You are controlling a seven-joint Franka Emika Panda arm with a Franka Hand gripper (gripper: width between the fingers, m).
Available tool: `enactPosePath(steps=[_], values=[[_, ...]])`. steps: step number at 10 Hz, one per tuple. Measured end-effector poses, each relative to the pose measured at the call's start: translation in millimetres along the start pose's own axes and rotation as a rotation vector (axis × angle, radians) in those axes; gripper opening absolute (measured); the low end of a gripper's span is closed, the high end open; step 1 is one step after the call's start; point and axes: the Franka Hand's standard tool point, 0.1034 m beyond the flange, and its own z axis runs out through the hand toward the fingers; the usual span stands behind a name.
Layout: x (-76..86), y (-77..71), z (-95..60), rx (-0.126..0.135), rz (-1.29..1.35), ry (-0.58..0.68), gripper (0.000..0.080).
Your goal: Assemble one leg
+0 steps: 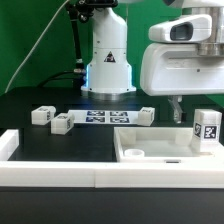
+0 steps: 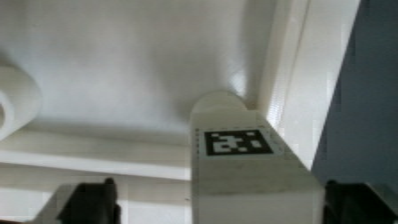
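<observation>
Black surface (image 1: 40, 140) fills the scene, edged nearest the exterior camera by a low white rail (image 1: 100, 178) that rises into a block at the exterior view's left. Just behind the rail, toward the exterior view's right, lies the large flat white tray (image 1: 150, 158) with its raised rim and a round hole near its left corner. The leg (image 1: 207, 127) stands upright at the tray's right end, close to the rim, with a black-and-white tag facing the camera; whether its foot rests on the tray floor cannot be told. In the wrist view the same leg (image 2: 240, 150) runs up the middle of the picture with its tag showing, over the tray's pale inside and beside the rim. The dark fingers (image 2: 89, 200) stand spread on either side of it: a clear gap shows between one finger and the post and the other sits just beside it, so they straddle it without pinching. In the exterior view one thin finger hangs just to the leg's left, below the bulky white arm (image 1: 180, 60). Farther back three spare legs (image 1: 42, 116) (image 1: 62, 123) (image 1: 143, 117) lie on their sides around the marker board (image 1: 100, 118). Behind them rises the robot base (image 1: 108, 65), against a green backdrop (image 1: 30, 40).
</observation>
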Motion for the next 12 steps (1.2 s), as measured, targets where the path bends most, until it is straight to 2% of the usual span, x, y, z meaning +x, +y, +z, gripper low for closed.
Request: enactPosePath(steps=[1,2,5,6,12], values=[[0.0,-0.2,0.0,0.0,0.0,0.0,0.0415],[0.1,-0.2,-0.1,0.0,0.003,0.0,0.029],[0.0,-0.3,0.2,0.003,0.04,0.0,0.029],[0.0,-1.2,0.6,0.027,0.221,-0.004,0.029],[0.1,-9.9,1.9,0.042,1.046,0.018,0.0291]])
